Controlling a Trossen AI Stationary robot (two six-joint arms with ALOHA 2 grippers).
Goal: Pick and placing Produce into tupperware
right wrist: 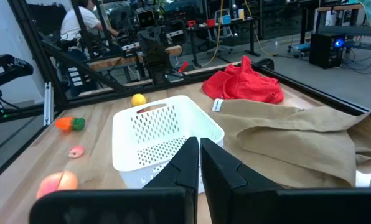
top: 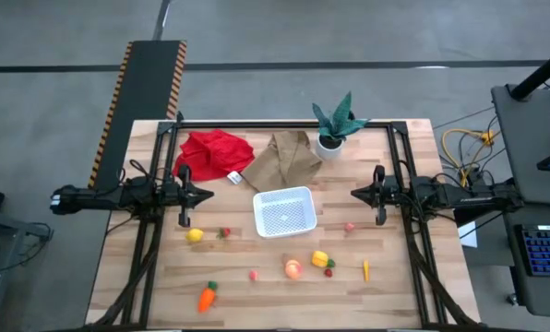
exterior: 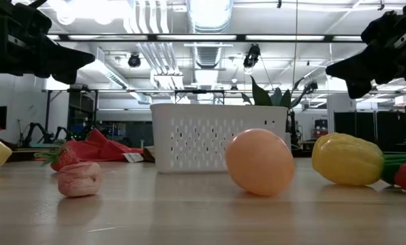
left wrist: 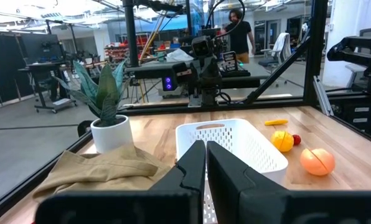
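Note:
The white perforated tupperware [top: 284, 210] stands at the table's middle, between both arms. Nearer the near edge, the produce lies loose: a lemon [top: 195, 235], a strawberry [top: 225, 232], a carrot [top: 207, 296], a peach [top: 294, 268], a yellow pepper [top: 320, 259] and small berries [top: 330, 269]. My left gripper [top: 206, 195] hangs shut above the table, left of the container. My right gripper [top: 353, 194] hangs shut to the container's right. Both point at the container [left wrist: 235, 143] [right wrist: 167, 134].
A red cloth [top: 215, 152], a tan cloth [top: 289, 157] and a potted plant [top: 335, 124] lie along the far edge behind the container. A black frame runs round the table. People [left wrist: 240, 31] work in the room beyond.

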